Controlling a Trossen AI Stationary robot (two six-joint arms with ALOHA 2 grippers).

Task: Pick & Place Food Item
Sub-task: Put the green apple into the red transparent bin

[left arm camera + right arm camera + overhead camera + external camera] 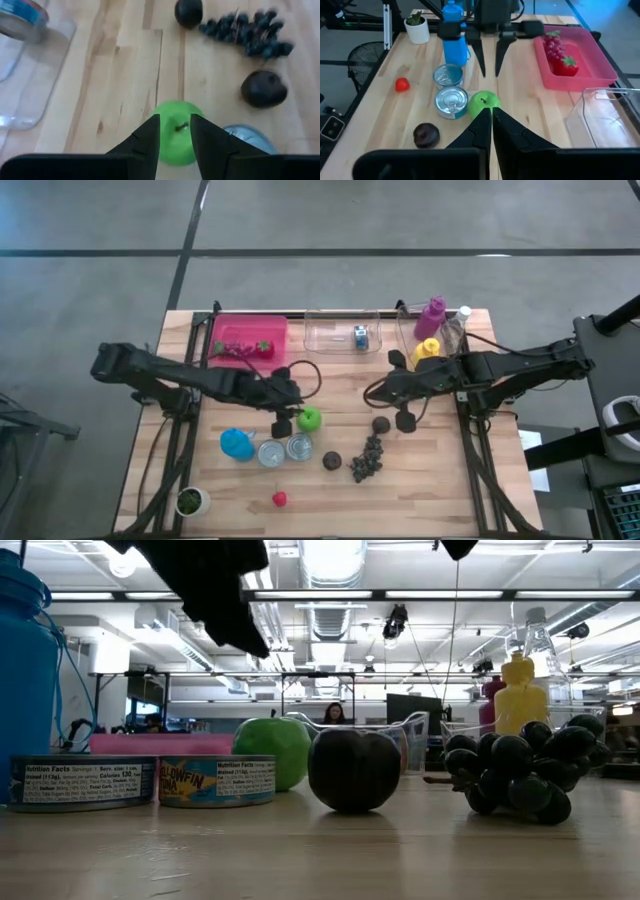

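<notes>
A green apple sits on the wooden table, stem up, beside two tin cans. My left gripper hangs open just above the apple. It slants down, and its two fingers stand apart over the stem without touching it. My right gripper is shut and holds nothing. It is raised over the table's right half.
Two dark plums and a bunch of dark grapes lie right of the apple. A blue bottle, a small red fruit and a potted plant stand near left. A red tray, a clear tub and bottles line the far edge.
</notes>
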